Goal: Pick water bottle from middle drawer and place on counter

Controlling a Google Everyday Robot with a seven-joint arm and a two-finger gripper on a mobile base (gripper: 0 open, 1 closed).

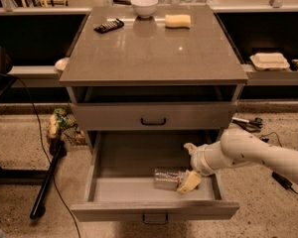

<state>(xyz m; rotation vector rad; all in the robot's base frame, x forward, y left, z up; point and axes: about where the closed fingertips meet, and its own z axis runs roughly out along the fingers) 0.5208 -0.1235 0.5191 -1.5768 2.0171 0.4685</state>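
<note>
The water bottle [166, 178] lies on its side on the floor of the open middle drawer [139, 192], towards the right. My gripper [189, 165] reaches into the drawer from the right, on a white arm. It is open, with one pale finger [189, 147] above and the other at the bottle's right end. The bottle is not between the fingers. The grey-brown counter [154, 53] tops the cabinet above.
On the counter stand a white bowl [144, 5], a yellow sponge [178, 21] and a black remote [109, 25]. A shut drawer front [154, 117] with a black handle is above the open drawer. Cables and a black pole [47, 182] lie on the floor at left.
</note>
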